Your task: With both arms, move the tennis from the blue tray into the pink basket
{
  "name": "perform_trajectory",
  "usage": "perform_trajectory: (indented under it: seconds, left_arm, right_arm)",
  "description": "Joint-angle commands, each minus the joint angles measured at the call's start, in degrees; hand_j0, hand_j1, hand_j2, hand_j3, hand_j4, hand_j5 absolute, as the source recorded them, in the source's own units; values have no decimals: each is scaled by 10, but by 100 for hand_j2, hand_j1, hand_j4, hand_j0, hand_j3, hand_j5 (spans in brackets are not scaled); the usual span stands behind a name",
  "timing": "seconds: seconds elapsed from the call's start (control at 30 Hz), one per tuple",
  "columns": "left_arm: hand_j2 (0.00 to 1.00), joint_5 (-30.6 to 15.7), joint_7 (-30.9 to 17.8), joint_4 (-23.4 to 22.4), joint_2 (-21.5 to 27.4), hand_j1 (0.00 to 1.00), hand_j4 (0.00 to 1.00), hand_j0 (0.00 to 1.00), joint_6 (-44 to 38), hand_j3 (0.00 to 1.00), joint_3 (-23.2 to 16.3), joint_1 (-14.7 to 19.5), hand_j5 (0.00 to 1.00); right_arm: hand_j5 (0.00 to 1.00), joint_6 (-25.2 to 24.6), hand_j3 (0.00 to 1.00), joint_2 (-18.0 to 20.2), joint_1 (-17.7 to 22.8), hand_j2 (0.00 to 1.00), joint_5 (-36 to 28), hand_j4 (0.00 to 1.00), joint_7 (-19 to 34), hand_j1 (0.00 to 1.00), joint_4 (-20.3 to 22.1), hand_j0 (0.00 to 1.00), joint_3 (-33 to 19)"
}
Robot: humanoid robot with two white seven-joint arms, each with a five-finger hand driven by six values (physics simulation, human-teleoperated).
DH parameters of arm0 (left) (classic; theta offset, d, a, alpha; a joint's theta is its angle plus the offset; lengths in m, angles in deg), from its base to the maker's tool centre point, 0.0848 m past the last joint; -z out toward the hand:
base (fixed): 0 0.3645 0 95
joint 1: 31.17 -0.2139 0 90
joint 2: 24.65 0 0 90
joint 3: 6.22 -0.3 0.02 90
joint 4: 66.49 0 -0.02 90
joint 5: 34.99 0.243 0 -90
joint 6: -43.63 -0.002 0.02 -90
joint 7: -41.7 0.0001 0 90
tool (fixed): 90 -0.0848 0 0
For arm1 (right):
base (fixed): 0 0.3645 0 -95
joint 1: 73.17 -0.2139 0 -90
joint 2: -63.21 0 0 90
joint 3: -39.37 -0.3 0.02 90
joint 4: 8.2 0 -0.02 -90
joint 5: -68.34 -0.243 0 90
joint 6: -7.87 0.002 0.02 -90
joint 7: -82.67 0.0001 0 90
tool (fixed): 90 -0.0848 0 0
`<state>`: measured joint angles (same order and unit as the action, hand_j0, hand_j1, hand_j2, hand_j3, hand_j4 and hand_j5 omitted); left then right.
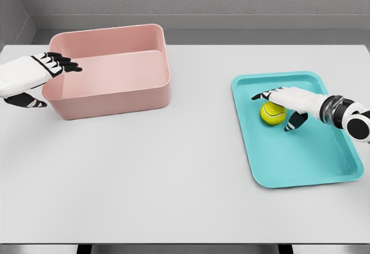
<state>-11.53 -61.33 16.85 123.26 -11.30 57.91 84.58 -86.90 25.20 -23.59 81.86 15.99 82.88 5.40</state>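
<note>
Head view, looking down on a pale grey desk (144, 173) with a grey wall behind it.

On the far left of the desk sits a pink basket (110, 95), a rectangular tub with rounded corners and nothing visible inside. On the right lies a blue tray (312, 170), shallow and turquoise, turned slightly so that its long side runs away from the viewer. The basket and the tray are well apart, with bare desk between them.

A yellow-green tennis ball (270, 114) rests on the tray, in its far half, nearer the left rim.

The right arm, white with dark joints, comes in from the right edge and reaches across the tray. The right hand (292, 100) is over the ball, its dark-tipped fingers (260, 96) stretched past the ball's top and the thumb pointing down on the ball's right side. The hand looks loose and released; the fingers are not wrapped around the ball, and whether they touch it cannot be told.

The left arm comes in from the left edge. The left hand (34, 77) is at the basket's left end, fingers extended flat over the rim, thumb below, grasping nothing.
</note>
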Motion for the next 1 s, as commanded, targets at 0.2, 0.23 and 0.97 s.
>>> perform_trajectory:
  seconds: [0.2, 0.23, 0.97]
  left_arm:
    - [100, -3, 0, -1, 1, 100, 100, 100, -1, 100, 0, 1, 100]
    - [100, -3, 0, -1, 1, 100, 100, 100, -1, 100, 0, 1, 100]
    - [100, -4, 0, -9, 1, 100, 100, 100, -1, 100, 3, 3, 100]
  right_arm:
    - [49, -6, 49, 1, 0, 49, 0, 49, 3, 49, 2, 49, 1]
    - [48, -5, 48, 1, 0, 48, 0, 48, 4, 48, 2, 48, 1]
    - [45, 0, 45, 18, -62, 45, -6, 45, 17, 45, 81, 45, -5]
